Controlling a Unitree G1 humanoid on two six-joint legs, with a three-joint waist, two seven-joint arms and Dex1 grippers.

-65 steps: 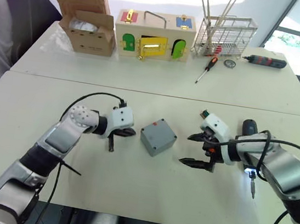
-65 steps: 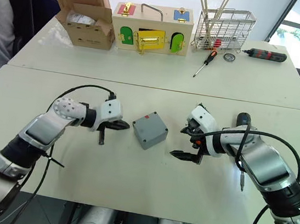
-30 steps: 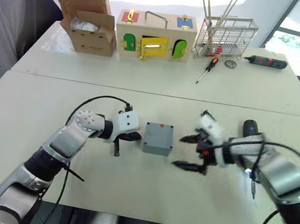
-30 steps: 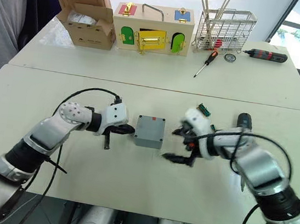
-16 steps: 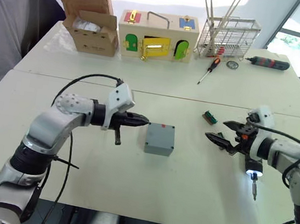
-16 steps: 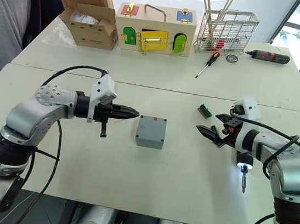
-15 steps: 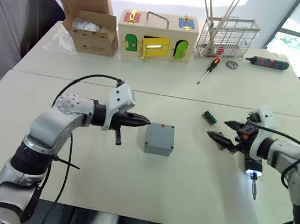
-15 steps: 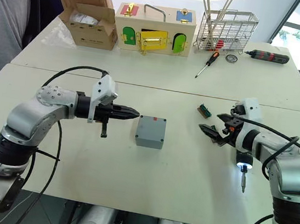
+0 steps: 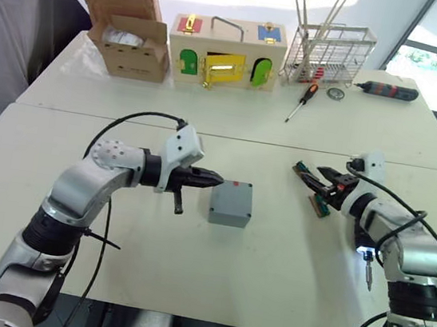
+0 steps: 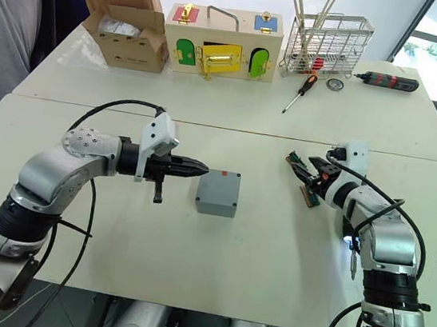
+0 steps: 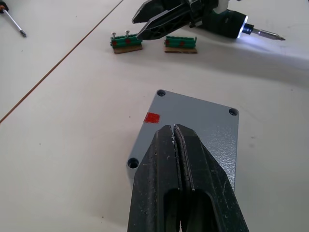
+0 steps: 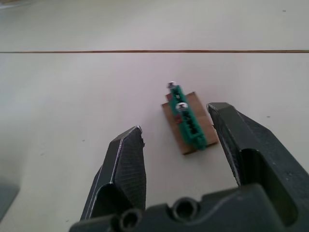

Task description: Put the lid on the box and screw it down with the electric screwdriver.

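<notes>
Grey plastic, the box [image 9: 231, 203] sits near the middle of the front worktop [image 9: 188, 272], its lid [image 11: 193, 130] on top with a small red mark near one edge. The head views show the left pincer [image 9: 215, 180] level with the box's left side and just beside it, fingers pressed together into a point. The left wrist view adds what the head views cannot resolve: the dark screw holes in the lid's corners, and the closed fingertips [image 11: 173, 133] reaching over the lid; whether they touch it cannot be told.

The right pincer [image 10: 304, 177] is well to the right of the box, its fingers apart. The right wrist view shows one small green terminal block on a brown base [image 12: 187, 122] lying on the worktop between the spread fingers [image 12: 126, 159], untouched. The left wrist view shows a second such block [image 11: 126, 42] close beside the first.

The electric screwdriver [image 9: 366, 246] lies on the worktop under the right forearm, partly hidden by it, with a lit tip and its thin bit pointing toward the near edge.

On the rear worktop stand an open cardboard box [image 9: 128, 26], a wooden box with coloured doors [image 9: 225, 50] and a wire rack [image 9: 330, 53]. A red-and-black manual screwdriver [image 9: 301, 100] lies in front of the rack, and a slim black tool with red marks [image 9: 385, 90] lies to its right
</notes>
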